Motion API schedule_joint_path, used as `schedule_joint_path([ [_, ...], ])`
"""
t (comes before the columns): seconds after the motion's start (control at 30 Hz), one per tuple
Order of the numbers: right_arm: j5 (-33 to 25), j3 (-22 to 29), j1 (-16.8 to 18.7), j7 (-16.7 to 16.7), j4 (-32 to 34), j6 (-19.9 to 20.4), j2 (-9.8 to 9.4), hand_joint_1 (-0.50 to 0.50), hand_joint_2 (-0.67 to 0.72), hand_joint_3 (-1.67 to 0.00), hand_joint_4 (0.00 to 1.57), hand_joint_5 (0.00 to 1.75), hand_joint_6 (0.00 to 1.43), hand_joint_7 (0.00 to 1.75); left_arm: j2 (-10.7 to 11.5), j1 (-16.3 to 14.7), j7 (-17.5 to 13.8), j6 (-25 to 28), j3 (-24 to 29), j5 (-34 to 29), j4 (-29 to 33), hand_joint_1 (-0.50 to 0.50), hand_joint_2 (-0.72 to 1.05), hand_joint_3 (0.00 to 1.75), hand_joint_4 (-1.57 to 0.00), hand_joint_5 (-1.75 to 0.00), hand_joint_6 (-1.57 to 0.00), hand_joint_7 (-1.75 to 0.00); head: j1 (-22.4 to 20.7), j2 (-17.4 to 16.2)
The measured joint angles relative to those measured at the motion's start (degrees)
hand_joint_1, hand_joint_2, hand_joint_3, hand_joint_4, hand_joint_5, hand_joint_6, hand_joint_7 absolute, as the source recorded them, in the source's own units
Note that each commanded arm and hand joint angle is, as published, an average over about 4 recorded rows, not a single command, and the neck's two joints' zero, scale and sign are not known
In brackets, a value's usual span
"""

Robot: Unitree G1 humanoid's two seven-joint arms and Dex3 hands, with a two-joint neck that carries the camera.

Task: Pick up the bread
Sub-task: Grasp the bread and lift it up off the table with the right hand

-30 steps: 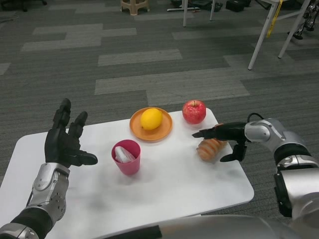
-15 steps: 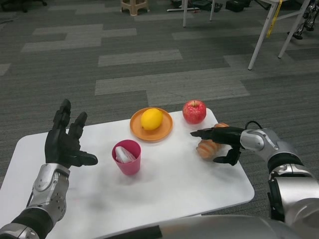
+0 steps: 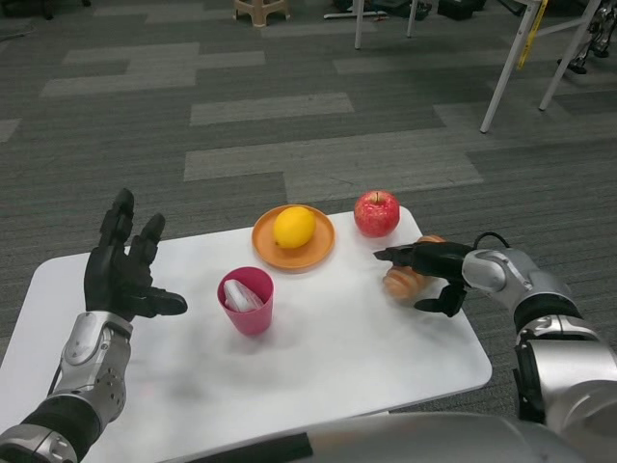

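Note:
The bread (image 3: 400, 284), a ridged golden-brown roll, lies on the white table (image 3: 337, 357) near its right edge. My right hand (image 3: 429, 270) reaches over it from the right. Its fingers (image 3: 400, 255) stretch flat across the top of the roll, and the thumb hangs at the near side, close to the crust. The bread still rests on the table, partly hidden under the hand. My left hand (image 3: 120, 275) is raised over the table's left side with its fingers spread and nothing in it.
A red apple (image 3: 376, 213) stands just behind the bread. An orange plate (image 3: 318, 253) with a lemon (image 3: 294, 228) sits at the back centre. A pink cup (image 3: 247, 301) holding something white stands left of centre. The table's right edge is close to the bread.
My right hand has lowered closer onto the bread and its thumb has drawn in towards the roll. The left hand has stayed raised. The view has shifted slightly.

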State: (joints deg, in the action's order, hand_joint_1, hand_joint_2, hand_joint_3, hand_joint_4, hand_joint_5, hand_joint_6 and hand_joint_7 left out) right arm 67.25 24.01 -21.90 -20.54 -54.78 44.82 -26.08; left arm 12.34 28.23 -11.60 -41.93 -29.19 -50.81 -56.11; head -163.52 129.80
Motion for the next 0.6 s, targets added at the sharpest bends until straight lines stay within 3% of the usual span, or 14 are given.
schedule_joint_path([
  [0.13,0.2,-0.1,0.0,0.8,0.0,-0.3,0.35,-0.4,-0.29,-1.35,0.0,0.41,0.0,0.26,-0.1,0.5,0.0,0.0,-0.1,0.0,0.0,0.5,-0.46,0.09,0.0,-0.41,0.0,0.0,-0.1,-0.1],
  [0.4,0.3,0.0,0.0,1.2,0.1,-0.6,0.84,-0.4,-0.29,-1.35,0.0,0.58,0.0,0.52,-0.1,0.5,0.0,0.0,-0.3,0.0,-0.1,0.5,-0.46,0.09,0.0,-0.41,0.0,0.0,-0.2,-0.1],
  [0.6,0.2,0.1,0.2,1.3,0.1,-0.5,1.13,-0.38,-0.29,-1.35,0.0,0.58,0.0,0.75,-0.1,0.5,0.0,0.0,-0.3,0.0,-0.1,0.5,-0.46,0.09,0.0,-0.41,0.0,0.0,-0.5,0.0],
])
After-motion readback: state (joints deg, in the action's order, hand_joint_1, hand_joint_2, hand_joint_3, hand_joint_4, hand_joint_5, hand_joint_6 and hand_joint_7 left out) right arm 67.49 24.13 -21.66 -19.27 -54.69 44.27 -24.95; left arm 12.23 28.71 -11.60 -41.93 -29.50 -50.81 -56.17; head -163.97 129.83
